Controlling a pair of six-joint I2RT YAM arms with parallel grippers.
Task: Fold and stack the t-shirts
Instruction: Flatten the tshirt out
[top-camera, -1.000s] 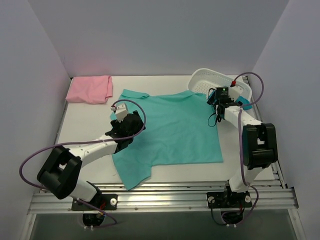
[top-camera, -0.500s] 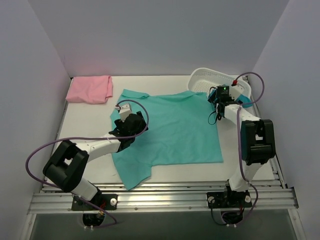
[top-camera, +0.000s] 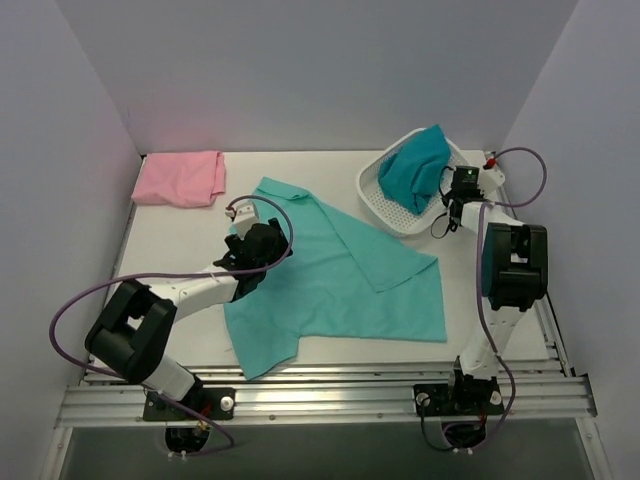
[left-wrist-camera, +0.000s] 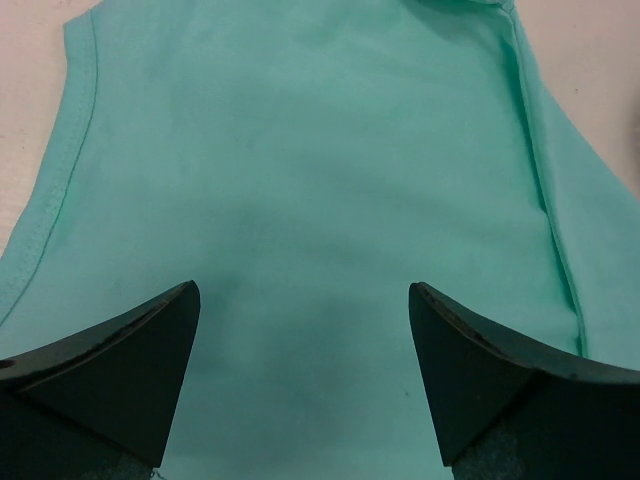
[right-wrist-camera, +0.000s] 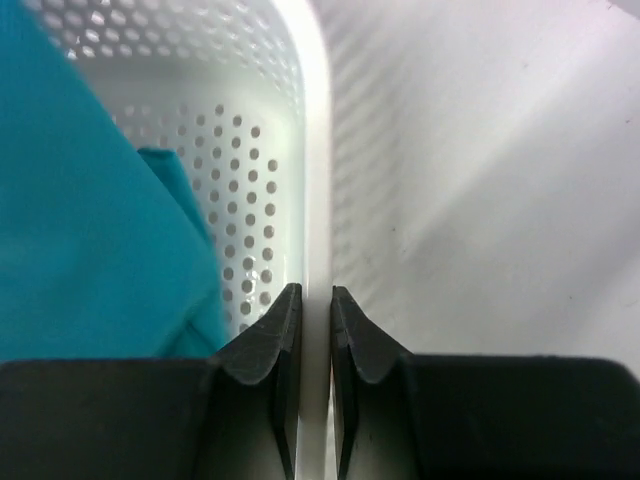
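Note:
A light mint-green t-shirt (top-camera: 330, 290) lies spread on the table, its far right corner flipped over toward the middle. My left gripper (top-camera: 262, 245) hovers over the shirt's left part, open. The left wrist view shows both fingers (left-wrist-camera: 120, 360) wide apart above the smooth mint-green cloth (left-wrist-camera: 300, 150), nothing between them. My right gripper (top-camera: 450, 203) is shut on the rim (right-wrist-camera: 315, 200) of the white mesh basket (top-camera: 385, 200), which stands tipped. A darker teal t-shirt (top-camera: 412, 168) is bunched inside it, and the right wrist view shows that teal cloth (right-wrist-camera: 80, 220). A pale pink t-shirt (top-camera: 180, 178) lies folded at the far left.
The white table (top-camera: 170, 250) is walled in by grey panels at the left, back and right. The basket rests at the back right, close to the mint-green shirt's folded corner. The aluminium rail (top-camera: 320, 390) with both arm bases runs along the near edge.
My right gripper has shut on the basket's rim and tipped the basket up and leftward, showing the teal shirt. The mint-green shirt's far right corner has flipped over. The left gripper barely moved.

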